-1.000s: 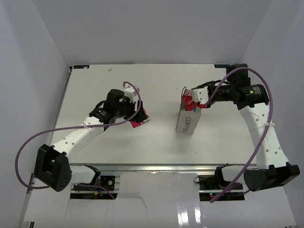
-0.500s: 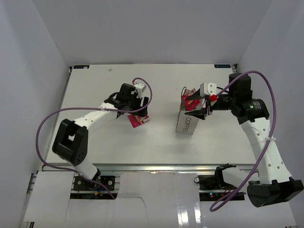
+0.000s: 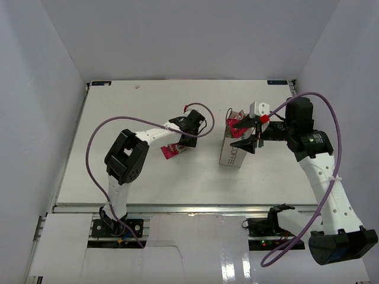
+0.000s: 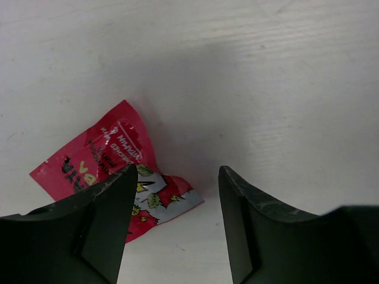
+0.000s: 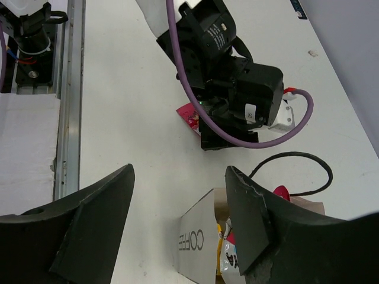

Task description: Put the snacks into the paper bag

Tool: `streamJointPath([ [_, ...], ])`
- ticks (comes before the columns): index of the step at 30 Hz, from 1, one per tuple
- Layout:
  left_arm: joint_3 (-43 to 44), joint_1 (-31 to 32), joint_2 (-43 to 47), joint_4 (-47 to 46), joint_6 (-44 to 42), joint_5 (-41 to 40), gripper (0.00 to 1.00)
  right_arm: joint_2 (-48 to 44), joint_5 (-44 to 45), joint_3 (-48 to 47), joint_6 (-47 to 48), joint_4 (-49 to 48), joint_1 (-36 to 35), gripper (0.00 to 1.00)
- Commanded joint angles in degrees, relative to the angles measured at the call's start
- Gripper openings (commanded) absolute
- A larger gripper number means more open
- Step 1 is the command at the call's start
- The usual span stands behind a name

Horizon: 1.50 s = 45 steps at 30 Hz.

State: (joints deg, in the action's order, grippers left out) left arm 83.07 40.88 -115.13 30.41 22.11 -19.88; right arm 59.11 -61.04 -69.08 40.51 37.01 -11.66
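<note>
white table [image 3: 130, 97] carrying the task items. red packet [image 4: 100, 160] is lying flat on it, partly tucked under the 9 o'clock finger of the left gripper [image 4: 174, 195], whose fingers are spread and gripping nothing. bag [image 3: 234, 152] is standing at 3 o'clock from that packet, well apart. right gripper [image 3: 249, 134] is hovering over the bag mouth, fingers released, empty. more packets [image 5: 228, 251] are poking out of the bag; can't count them.
</note>
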Motion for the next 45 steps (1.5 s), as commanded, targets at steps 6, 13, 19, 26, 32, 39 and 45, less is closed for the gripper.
streamJointPath([
  [6, 7.72, 0.25, -2.98, 11.33, 13.05, -15.45, 0.66, -1.28, -0.31, 1.49, -3.16, -3.35, 0.76, 0.69],
  [13, 7.20, 0.34, -6.24, 12.56, 15.42, -12.73, 0.66, -1.89, -0.66, 1.75, -3.69, -3.62, 1.46, 0.70],
  [19, 5.62, 0.34, -6.51, 13.44, 17.97, -12.46, 0.60, -2.16, -1.10, 1.84, -3.95, -3.62, 1.73, 0.70],
  [26, 2.11, 0.34, -5.63, 13.44, 20.25, -10.18, 0.30, -2.42, -1.45, 1.67, -4.21, -3.79, 1.90, 0.70],
  [32, 0.26, 0.34, -1.25, 11.08, 18.33, -3.70, 0.00, -3.04, -1.37, 1.75, -4.30, -3.70, 2.08, 0.70],
  [39, -10.62, 0.25, 15.34, -0.42, 7.43, 15.43, 0.00, -3.21, -5.49, 1.58, 1.39, -0.03, 1.99, 0.73],
  [45, -18.81, -0.45, 27.58, -7.72, 4.43, 30.41, 0.00, -2.25, -8.67, 0.35, 18.87, 12.72, 0.85, 0.79],
])
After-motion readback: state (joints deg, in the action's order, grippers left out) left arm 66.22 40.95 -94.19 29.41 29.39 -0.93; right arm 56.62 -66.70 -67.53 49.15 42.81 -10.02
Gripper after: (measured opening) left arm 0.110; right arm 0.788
